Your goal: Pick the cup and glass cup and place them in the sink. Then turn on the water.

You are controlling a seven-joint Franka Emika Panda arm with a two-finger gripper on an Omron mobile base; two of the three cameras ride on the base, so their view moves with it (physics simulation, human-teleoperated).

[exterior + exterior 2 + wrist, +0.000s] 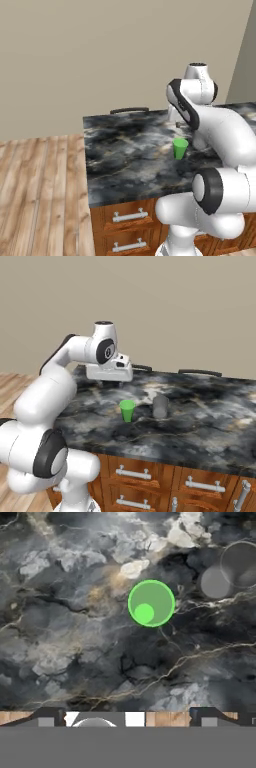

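**Two cups on the counter, the robot hand up above them**

The green cup point(127, 410) stands upright on the dark marble counter point(200, 426). It is wider at the top than at the bottom. The glass cup point(160, 406) stands upright just beside the green cup, on the side away from the arm in the right base view. The two cups are close but do not touch. Both sit near the middle of the counter, back from the front edge.

From the left base view the green cup point(180, 148) shows on the counter point(125, 150), right next to the white arm.

The gripper point(111, 383) hangs above the counter, in front of the green cup and a little to the arm's side of it. It touches neither cup. It holds nothing. Its two fingers stand wide apart, one far out at each side at the bottom of the hand view.

The hand view looks straight down. There the green cup point(151, 603) is a bright green ring with a smaller green circle inside it. The glass cup point(230, 572) is a pale grey see-through ring close beside it, near the top corner of that view.

Under the counter are brown wooden drawers point(145, 476) with silver handles. A wooden floor point(40, 195) lies beside the counter. A plain tan wall point(100, 50) stands behind it.
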